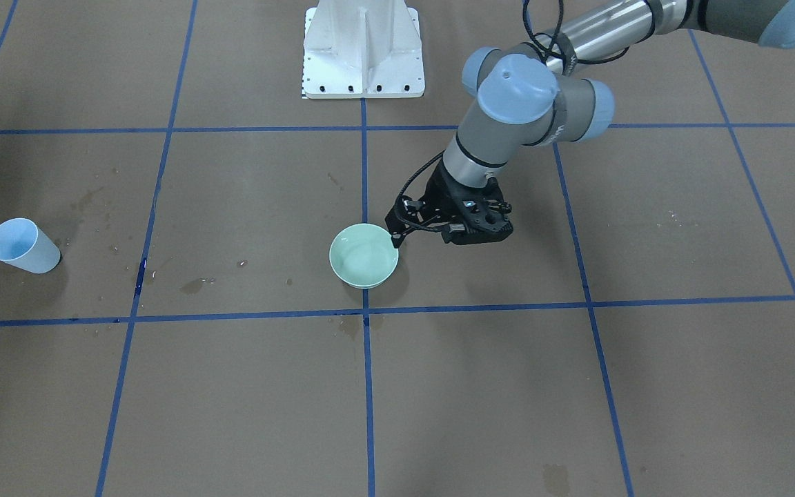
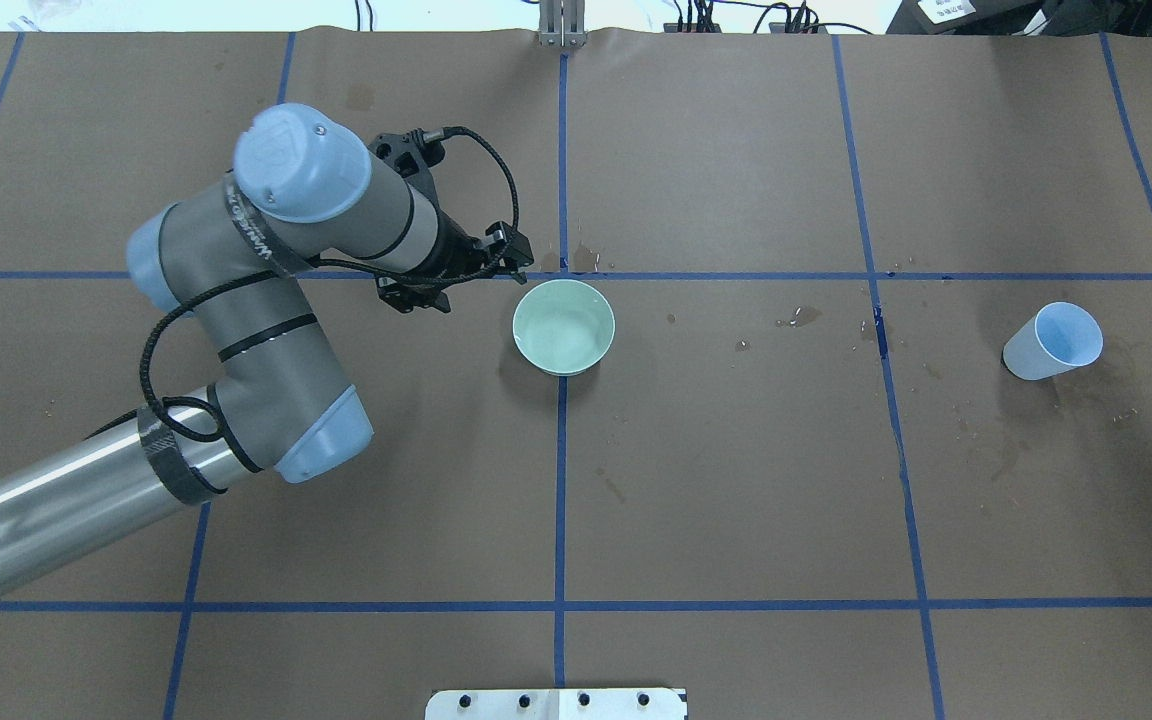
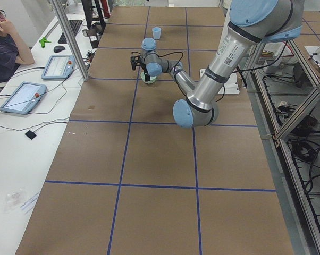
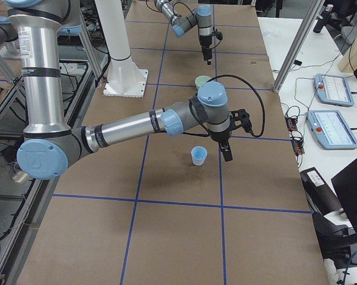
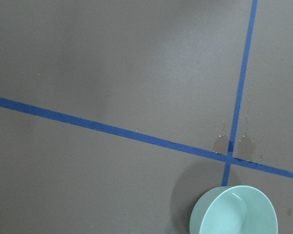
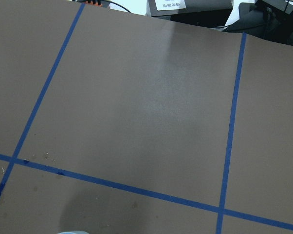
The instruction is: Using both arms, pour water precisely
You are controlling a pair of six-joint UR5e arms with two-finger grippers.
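The left jaws hung just beside the rim of the green bowl (image 1: 364, 255) on the desk (image 1: 577, 386), the right jaws near the blue cup (image 4: 198, 155); both were wide open.

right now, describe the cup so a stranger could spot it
On the blue-gridded brown table, look toward the robot's right end, away from the mint bowl at centre. The cup stands there: pale blue, tall and tapered, not wide and green.
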